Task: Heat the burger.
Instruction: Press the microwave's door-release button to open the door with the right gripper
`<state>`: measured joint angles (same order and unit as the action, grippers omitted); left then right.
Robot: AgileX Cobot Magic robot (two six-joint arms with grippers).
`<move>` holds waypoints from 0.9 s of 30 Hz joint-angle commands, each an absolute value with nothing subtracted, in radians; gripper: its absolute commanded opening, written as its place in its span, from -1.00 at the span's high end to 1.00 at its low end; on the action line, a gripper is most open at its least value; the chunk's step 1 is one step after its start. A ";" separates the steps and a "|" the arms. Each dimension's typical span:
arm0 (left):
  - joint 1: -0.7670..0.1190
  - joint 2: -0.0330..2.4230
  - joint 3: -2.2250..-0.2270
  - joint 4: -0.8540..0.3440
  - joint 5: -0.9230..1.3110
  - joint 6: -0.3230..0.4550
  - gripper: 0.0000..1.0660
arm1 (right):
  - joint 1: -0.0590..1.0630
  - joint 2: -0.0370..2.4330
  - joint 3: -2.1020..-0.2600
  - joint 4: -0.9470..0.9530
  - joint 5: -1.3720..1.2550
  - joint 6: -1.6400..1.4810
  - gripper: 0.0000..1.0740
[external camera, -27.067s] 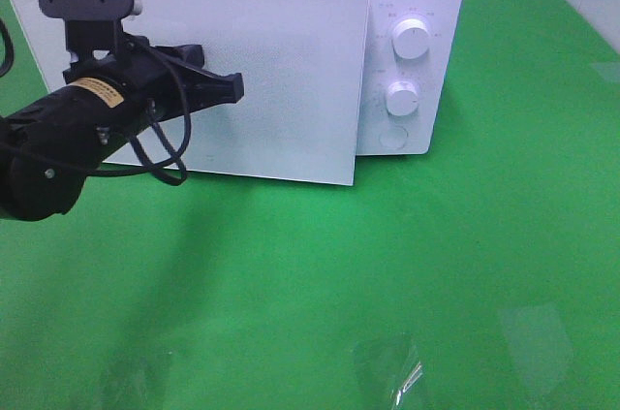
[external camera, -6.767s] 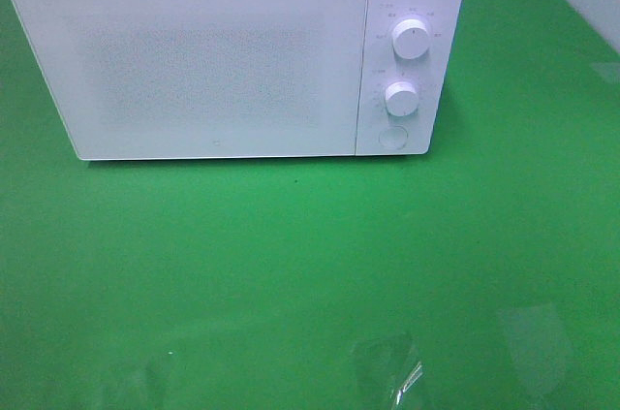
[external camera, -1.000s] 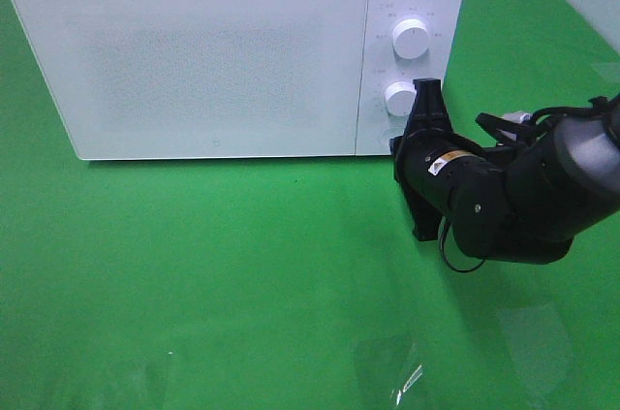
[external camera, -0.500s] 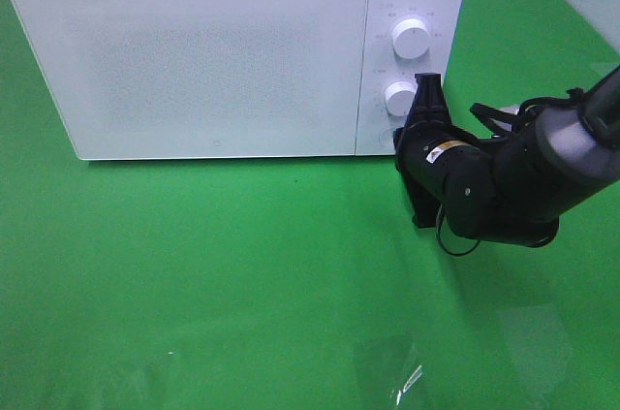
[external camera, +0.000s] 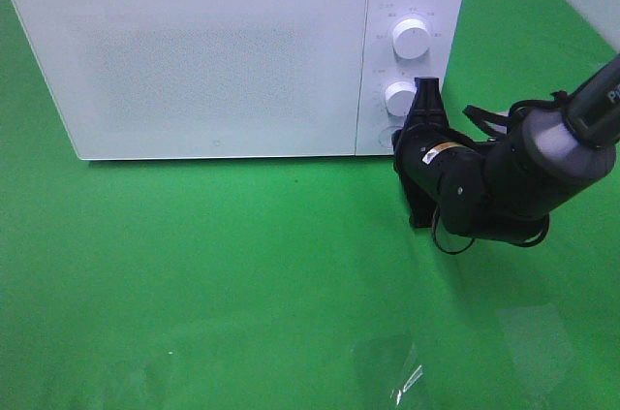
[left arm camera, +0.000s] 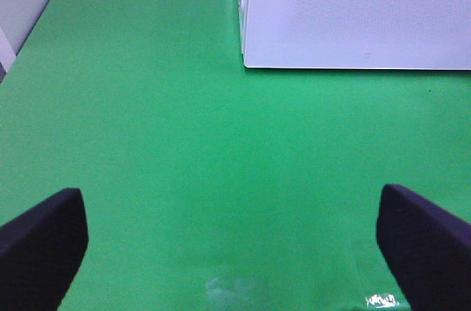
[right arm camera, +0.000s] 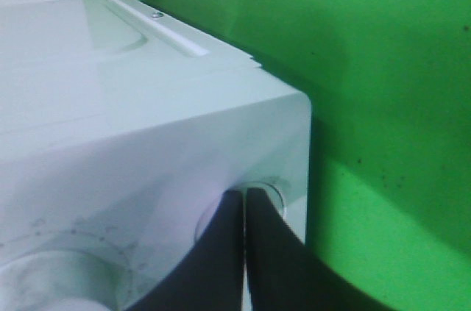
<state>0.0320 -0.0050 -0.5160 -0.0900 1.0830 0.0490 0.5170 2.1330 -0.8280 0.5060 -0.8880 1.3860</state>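
The burger is out of view. The white microwave (external camera: pixel 213 61) stands at the back of the green table with its door closed. My right gripper (external camera: pixel 396 143) is shut, its two black fingers (right arm camera: pixel 221 252) pressed together with their tips against the round button (right arm camera: pixel 271 192) at the bottom of the control panel, just under the lower knob (external camera: pixel 399 98). My left gripper (left arm camera: pixel 235 252) is open with nothing between its fingers, hovering over bare green cloth in front of the microwave (left arm camera: pixel 353 9); it does not show in the exterior high view.
An upper knob (external camera: pixel 411 39) sits above the lower one on the panel. The green cloth (external camera: pixel 242 265) covers the table in front of the microwave. A shiny patch (external camera: pixel 402 381) glints near the front edge.
Over the last second the right gripper has stayed at the panel's bottom button while the arm behind it shifted slightly. Long before, the left arm was at the door, which stood ajar.
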 commanded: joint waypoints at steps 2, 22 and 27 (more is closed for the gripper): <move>0.035 -0.010 -0.516 -0.092 1.072 0.043 -0.87 | 0.512 2.132 -0.838 0.453 -0.954 1.402 1.00; 0.035 -0.010 -0.516 -0.092 1.072 0.043 -0.87 | 0.512 2.153 -0.896 0.487 -1.031 1.423 1.00; 0.035 -0.010 -0.516 -0.092 1.072 0.043 -0.87 | 0.512 2.153 -0.908 0.512 -1.072 1.411 1.00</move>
